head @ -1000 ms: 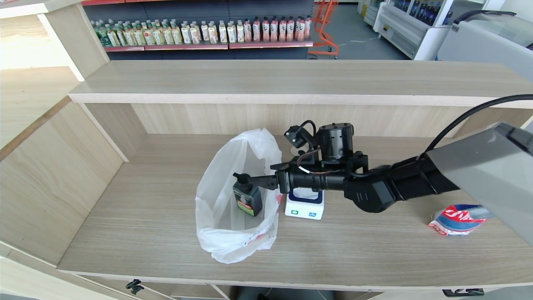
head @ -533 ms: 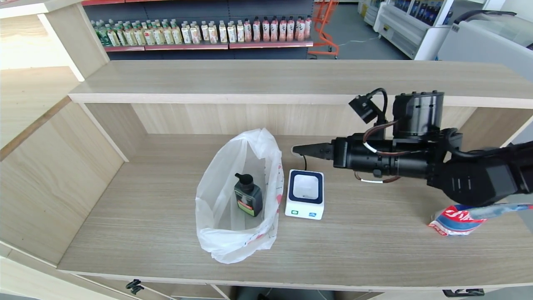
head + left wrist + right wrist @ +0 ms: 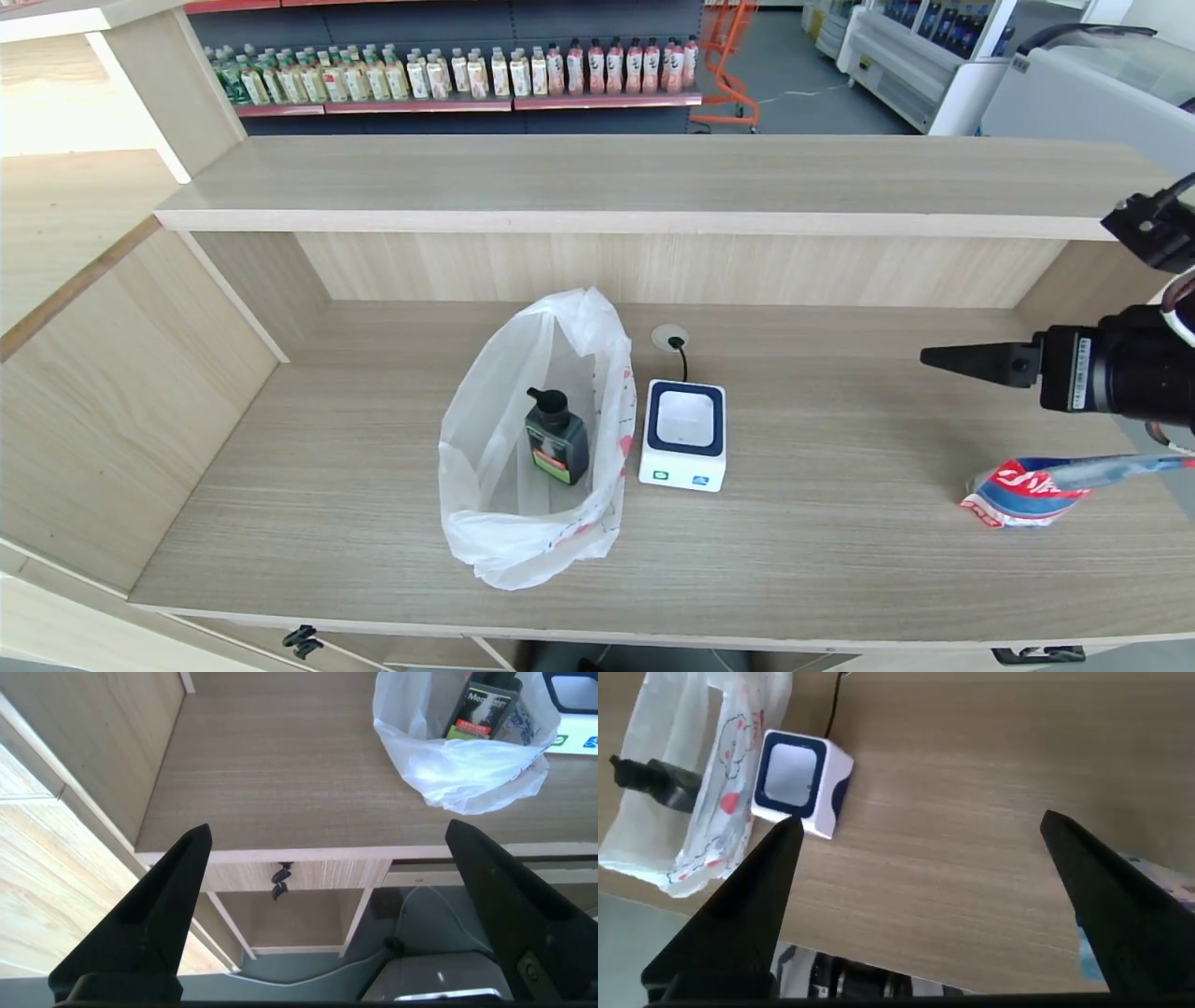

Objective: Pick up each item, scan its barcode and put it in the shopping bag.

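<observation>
Bottle [image 3: 557, 446] upright in shopping bag [image 3: 481, 485], pump up; packet [image 3: 1022, 493] lying flat

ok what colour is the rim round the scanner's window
Dark blue, on a white scanner; clearest in the head view.

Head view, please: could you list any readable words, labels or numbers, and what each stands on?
Pump bottle label: too small to read.
Barcode scanner front stickers: too small.
Snack packet: white characters, blurred.
None can be quoted.
</observation>
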Available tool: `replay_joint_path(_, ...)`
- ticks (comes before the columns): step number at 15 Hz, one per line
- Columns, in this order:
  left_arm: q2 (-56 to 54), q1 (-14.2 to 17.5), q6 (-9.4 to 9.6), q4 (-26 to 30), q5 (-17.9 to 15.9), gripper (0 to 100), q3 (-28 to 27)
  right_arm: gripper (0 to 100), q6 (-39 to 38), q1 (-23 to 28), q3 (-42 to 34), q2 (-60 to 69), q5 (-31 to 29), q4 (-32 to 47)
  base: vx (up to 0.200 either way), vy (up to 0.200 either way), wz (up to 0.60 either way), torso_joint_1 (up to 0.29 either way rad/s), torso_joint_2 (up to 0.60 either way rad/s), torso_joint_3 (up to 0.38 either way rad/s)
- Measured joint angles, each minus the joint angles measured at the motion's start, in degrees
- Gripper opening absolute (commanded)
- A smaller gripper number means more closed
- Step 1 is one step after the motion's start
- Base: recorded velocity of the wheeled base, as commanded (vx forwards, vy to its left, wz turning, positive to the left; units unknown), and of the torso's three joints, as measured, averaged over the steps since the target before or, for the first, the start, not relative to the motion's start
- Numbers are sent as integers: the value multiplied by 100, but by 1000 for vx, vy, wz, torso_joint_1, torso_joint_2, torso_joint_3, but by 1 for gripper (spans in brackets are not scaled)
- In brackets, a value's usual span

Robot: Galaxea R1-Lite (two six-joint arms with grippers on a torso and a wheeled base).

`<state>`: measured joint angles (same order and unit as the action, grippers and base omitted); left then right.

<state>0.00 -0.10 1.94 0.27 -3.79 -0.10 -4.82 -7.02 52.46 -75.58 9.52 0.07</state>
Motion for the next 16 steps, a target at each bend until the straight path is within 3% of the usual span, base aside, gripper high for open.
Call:
replay_joint_path(5,0,0,0,0,0,100,0,100,-172,557,-150,202,-38,55,0,0,0,0,0,0)
replay_joint_path(16,0,0,-6,0,0,100,0,100,-1124,667,-441,41,-50,72,0,-200,0,2,5,2)
